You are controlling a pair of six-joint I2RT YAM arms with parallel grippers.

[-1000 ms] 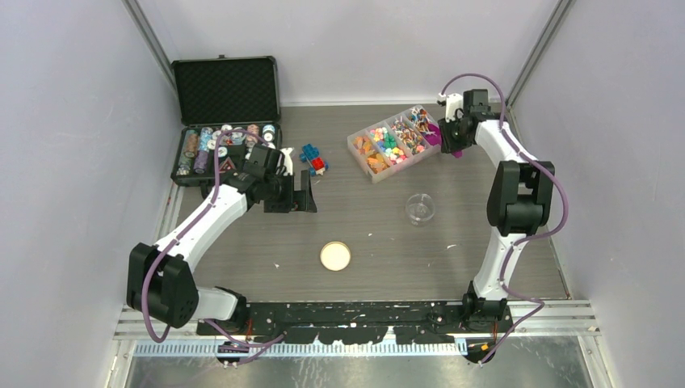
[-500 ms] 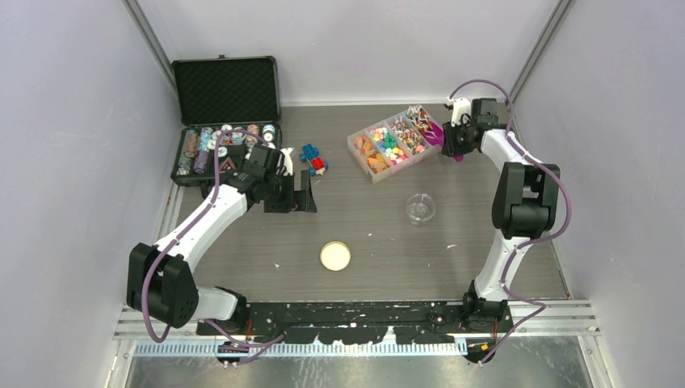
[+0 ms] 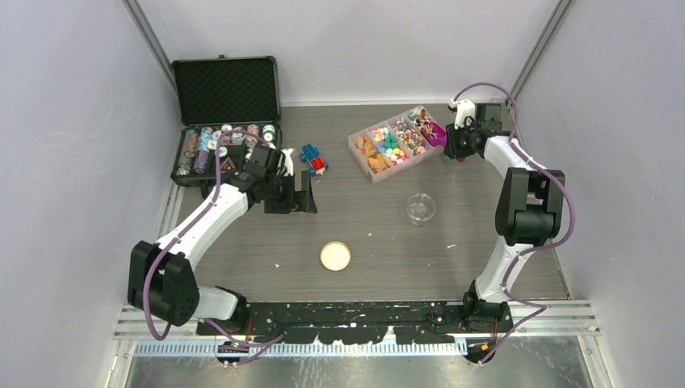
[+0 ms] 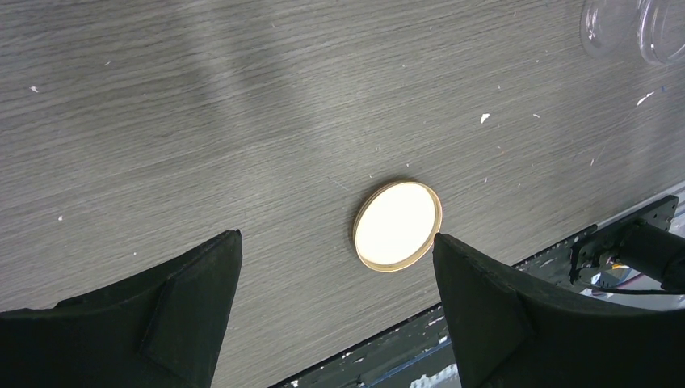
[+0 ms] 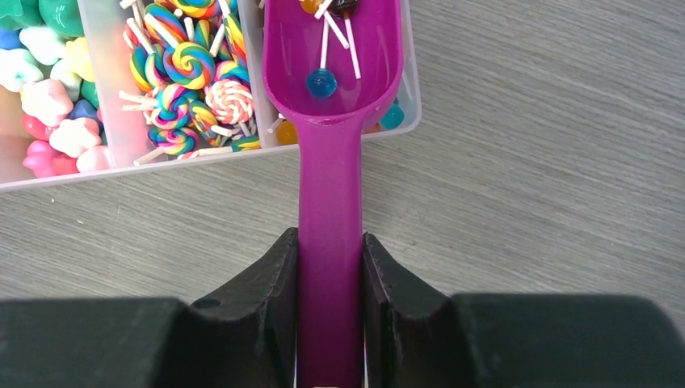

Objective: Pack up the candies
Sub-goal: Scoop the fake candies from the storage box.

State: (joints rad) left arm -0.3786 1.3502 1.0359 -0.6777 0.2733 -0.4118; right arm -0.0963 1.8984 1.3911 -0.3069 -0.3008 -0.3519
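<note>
Grey woodgrain table [image 3: 380,259], pale walls [image 3: 65,121]; right tool [image 5: 329,238] clamps purple scoop [image 5: 327,170], left tool [image 4: 335,241] gapes.

right gripper [image 5: 329,250] with purple scoop [image 5: 331,81] shifted slightly toward 3 o'clock, farther from the candy tray [image 5: 413,73] end; right elbow swung toward 4 o'clock.

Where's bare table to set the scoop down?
Bare wood between the cork disc and the clear dish, and the middle strip from the candy tray down to the disc. Crowded along the far side: black case, brick toy, tray.
</note>
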